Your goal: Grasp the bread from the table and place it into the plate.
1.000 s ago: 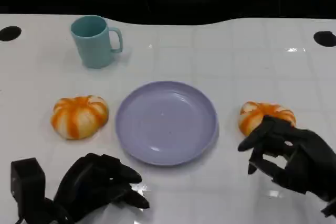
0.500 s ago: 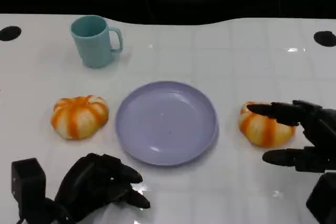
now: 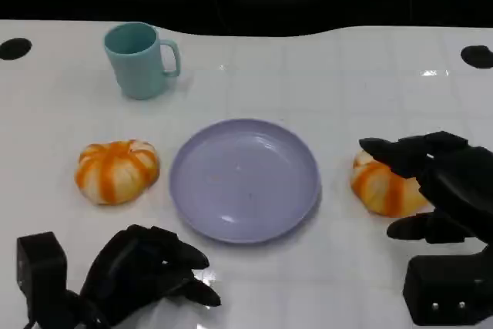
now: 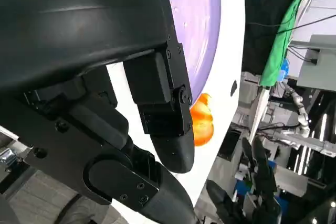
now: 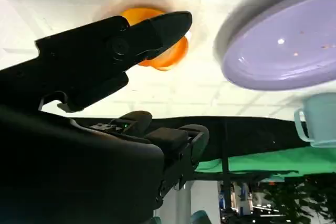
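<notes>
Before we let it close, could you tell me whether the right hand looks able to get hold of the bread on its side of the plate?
Probably yes: the right hand is open around the bread, fingers above and thumb below, nothing between them.

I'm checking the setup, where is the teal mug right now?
In the head view the teal mug stands upright at the table's far left, beyond the purple plate.

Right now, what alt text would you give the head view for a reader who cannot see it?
The right hand reaches open-fingered over an orange-striped bread right of an empty lilac plate. A second bread lies left of it, a teal mug behind.
</notes>
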Controlling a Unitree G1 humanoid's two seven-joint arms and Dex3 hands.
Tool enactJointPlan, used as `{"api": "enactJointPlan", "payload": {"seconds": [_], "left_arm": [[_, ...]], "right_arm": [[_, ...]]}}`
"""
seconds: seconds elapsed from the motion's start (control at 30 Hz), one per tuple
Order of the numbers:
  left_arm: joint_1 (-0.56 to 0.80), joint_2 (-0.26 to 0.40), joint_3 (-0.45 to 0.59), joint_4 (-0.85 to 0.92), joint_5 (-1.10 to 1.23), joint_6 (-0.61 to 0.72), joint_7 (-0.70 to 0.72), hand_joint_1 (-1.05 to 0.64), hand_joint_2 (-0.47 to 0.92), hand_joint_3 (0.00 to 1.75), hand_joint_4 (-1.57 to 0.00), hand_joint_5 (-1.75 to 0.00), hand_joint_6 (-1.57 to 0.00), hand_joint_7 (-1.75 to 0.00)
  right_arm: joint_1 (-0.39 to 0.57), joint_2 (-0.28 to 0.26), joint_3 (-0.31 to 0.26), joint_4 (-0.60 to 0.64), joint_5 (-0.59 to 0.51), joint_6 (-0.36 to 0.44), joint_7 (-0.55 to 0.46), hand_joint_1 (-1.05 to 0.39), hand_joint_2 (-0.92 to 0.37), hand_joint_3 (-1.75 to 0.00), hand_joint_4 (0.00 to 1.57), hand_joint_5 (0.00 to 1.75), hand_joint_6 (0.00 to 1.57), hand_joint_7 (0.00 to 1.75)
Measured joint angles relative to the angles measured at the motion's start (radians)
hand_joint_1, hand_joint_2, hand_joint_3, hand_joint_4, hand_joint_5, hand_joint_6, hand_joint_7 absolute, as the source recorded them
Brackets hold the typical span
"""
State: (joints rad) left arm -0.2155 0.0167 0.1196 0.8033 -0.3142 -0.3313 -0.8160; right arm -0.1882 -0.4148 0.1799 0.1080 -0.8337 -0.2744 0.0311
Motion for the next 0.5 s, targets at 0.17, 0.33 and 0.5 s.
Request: {"api": "enactJointPlan", "payload": {"seconds": [0.17,0.33,0.5], "left_arm": [[-0.002,-0.001,0.000,0.001,0.000,0.000,0.000,-1.05,0.70,0.00,-1.57,-0.19,-1.56,0.00],[-0.002,-0.002,0.000,0.001,0.000,-0.001,0.000,-1.05,0.71,0.00,-1.57,-0.20,-1.57,0.00],[0.001,-0.002,-0.001,-0.002,0.001,-0.003,0.000,-1.05,0.72,0.00,-1.57,-0.19,-1.56,0.00]], "right_arm": [[-0.066,0.000,0.064,0.095,-0.063,0.057,-0.026,-0.59,-0.81,0.00,0.20,0.24,0.27,0.00],[-0.137,0.004,0.125,0.216,-0.084,0.095,-0.067,-0.58,-0.81,0.00,0.20,0.22,0.28,0.00],[-0.213,0.021,0.172,0.369,-0.087,0.104,-0.115,-0.58,-0.81,0.00,0.21,0.21,0.29,0.01]]}}
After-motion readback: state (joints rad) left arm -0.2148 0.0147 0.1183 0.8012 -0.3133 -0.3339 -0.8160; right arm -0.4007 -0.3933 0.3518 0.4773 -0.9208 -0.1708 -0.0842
